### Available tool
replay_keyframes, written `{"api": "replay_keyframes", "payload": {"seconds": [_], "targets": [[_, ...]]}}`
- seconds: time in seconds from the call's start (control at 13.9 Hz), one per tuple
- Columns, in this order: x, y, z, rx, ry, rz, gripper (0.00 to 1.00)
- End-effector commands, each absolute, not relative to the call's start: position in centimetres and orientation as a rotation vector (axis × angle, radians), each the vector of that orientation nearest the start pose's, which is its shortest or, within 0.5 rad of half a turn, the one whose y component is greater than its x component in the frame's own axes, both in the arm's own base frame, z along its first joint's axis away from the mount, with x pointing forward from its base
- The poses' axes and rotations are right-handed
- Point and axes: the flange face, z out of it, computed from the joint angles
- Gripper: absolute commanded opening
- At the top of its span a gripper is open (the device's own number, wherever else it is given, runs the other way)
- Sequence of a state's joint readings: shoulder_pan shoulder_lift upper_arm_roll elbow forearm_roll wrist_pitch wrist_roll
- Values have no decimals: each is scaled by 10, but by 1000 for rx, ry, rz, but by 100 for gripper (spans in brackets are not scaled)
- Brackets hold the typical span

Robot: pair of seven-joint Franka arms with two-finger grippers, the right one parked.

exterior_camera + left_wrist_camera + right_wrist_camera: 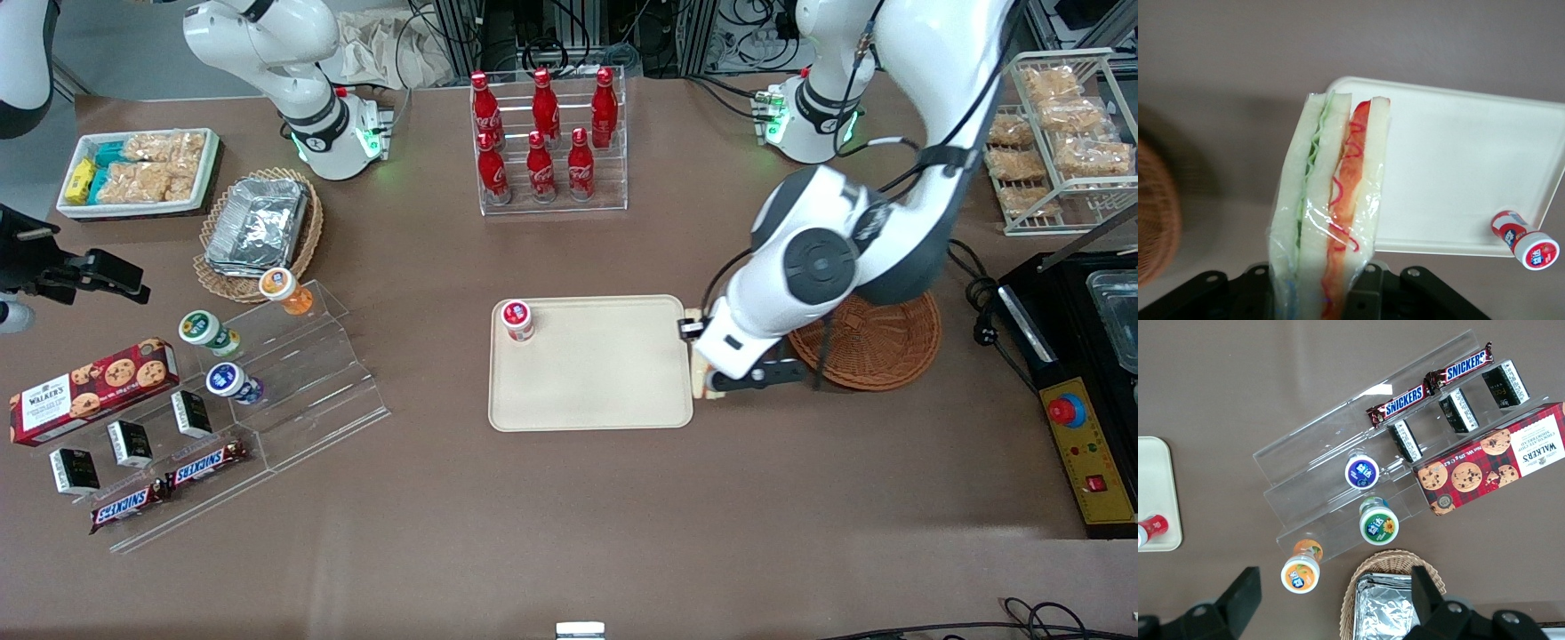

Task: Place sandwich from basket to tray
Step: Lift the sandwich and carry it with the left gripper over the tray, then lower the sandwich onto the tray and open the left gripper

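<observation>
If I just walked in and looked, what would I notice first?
Probably the gripper shut on a wrapped sandwich, held above the table between the brown wicker basket and the cream tray. The tray holds only a small red-lidded cup in one corner. The row of shiny red Coca-Cola bottles in a clear rack, farther from the front camera than the tray, also catches the eye.

A robotics lab: cable-strewn metal racks (569,36) edge a brown table (569,533) of staged snacks.
</observation>
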State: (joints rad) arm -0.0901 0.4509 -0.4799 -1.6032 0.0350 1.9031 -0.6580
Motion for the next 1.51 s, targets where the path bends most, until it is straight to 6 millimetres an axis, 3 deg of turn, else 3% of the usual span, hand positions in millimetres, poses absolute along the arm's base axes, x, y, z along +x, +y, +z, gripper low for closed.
{"api": "replay_keyframes", "payload": {"seconds": [0.0,0.22,0.65,0.79,1.08,1.15,1.22,1.44], "targets": [[580,-340,345,-3162,-118,303,33],[574,-352,291,-3100,-91,335,33],[571,-360,235,-3071,-119,342,34],[567,-363,222,-3045,-124,320,35],[566,-368,216,-3062,-116,301,39],[566,-368,216,-3062,-114,302,55],[566,-368,216,-3062,-112,302,97],[570,-362,228,-3051,-123,300,100]]}}
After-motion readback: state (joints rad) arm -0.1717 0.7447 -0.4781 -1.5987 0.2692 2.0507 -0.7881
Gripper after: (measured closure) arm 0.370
